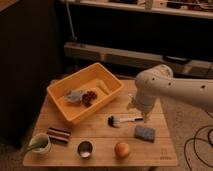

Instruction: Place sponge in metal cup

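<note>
The blue-grey sponge (145, 133) lies on the wooden table (100, 132) at the front right. The shiny metal cup (85, 148) stands near the front edge, left of the orange fruit (122, 149). My gripper (143, 117) hangs from the white arm just above and slightly behind the sponge, apart from it.
A yellow bin (85, 91) with small items sits at the back left. A small brush (120, 120) lies mid-table, left of the gripper. A striped dark block (58, 135) and a white-green cup with a green utensil (39, 143) stand at the front left.
</note>
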{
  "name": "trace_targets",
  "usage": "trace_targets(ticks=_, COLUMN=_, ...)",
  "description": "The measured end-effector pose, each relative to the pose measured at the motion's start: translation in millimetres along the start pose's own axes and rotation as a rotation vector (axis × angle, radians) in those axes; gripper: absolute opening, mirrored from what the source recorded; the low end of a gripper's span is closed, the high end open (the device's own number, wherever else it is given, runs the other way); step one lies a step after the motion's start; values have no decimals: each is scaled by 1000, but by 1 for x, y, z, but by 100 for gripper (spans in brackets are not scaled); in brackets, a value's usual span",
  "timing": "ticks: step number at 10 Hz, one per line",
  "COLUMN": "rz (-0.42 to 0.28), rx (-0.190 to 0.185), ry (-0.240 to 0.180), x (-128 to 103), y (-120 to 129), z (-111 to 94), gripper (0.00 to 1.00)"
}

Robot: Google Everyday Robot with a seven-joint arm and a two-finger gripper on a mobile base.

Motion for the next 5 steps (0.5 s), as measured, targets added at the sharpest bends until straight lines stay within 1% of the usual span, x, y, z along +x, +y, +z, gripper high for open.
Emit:
trace_targets(ticks=1, rz=15, rx=3, ry=-1, x=-4, y=-4, z=4, gripper=65)
trace_targets(ticks=5, rz=17, rx=3, ry=0, x=-3, y=-2, z=4, gripper=65)
